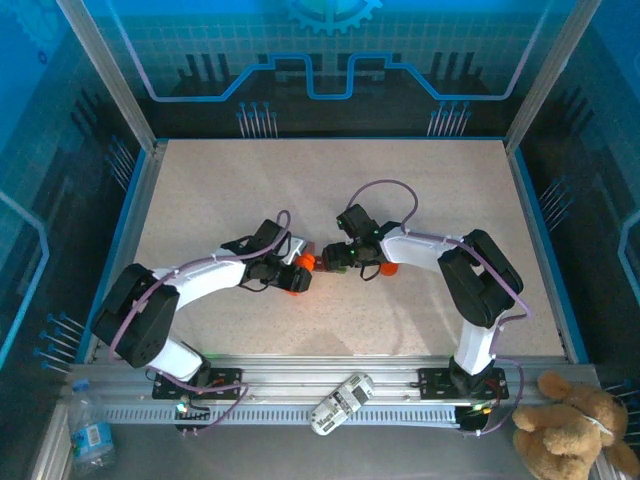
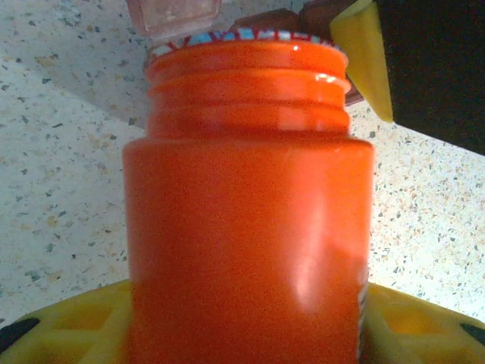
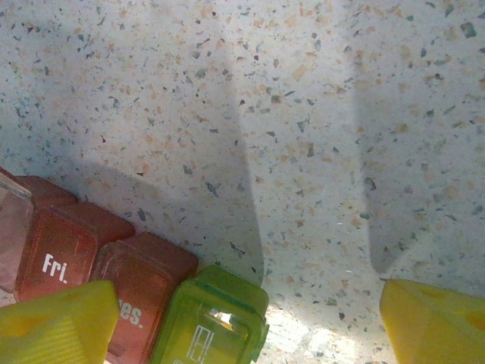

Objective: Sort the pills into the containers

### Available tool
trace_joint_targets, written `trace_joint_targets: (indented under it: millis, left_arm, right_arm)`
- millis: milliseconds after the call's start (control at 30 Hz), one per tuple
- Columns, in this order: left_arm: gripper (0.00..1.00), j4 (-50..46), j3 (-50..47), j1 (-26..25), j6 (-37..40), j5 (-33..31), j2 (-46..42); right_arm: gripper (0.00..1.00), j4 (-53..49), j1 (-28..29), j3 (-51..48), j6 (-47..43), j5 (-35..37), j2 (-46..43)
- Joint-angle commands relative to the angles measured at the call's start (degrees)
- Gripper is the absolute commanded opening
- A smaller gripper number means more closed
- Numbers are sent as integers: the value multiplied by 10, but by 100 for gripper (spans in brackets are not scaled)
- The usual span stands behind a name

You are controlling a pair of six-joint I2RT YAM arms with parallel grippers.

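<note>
Top external: left arm [image 1: 190, 285] and right arm [image 1: 445, 250] meet mid-bench [image 1: 250, 190], left jaws partly closed round the orange bottle [image 1: 302, 266]. Left wrist: bottle clamped between the yellow pads [image 2: 61, 334], strip [image 2: 174, 10] just past its rim. Right wrist: right jaws gaping wide, holding nothing; strip lies lower left, running diagonally, green end [image 3: 211, 322] nearest the gap, one fingertip [image 3: 53, 322] overlapping the red part. Right arm's closer; I'd guess it wants to slide toward that side.
</note>
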Motion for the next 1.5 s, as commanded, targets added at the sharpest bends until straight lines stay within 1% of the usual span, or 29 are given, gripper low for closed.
trace_joint_targets:
  millis: [0, 367, 767, 1200, 1467]
  left_arm:
    - [0, -31, 22, 6, 6, 19, 12]
    - [0, -42, 35, 17, -9, 36, 24]
    - [0, -71, 47, 32, -9, 46, 28]
    - [0, -101, 74, 31, 9, 65, 52]
    - [0, -124, 85, 31, 5, 59, 57]
  right_arm:
    - [90, -7, -3, -4, 8, -6, 14]
    - [90, -7, -4, -5, 8, -5, 15]
    - [90, -6, -5, -5, 10, -6, 18]
    - [90, -4, -6, -4, 13, -7, 21]
    - [90, -5, -6, -4, 13, -7, 21]
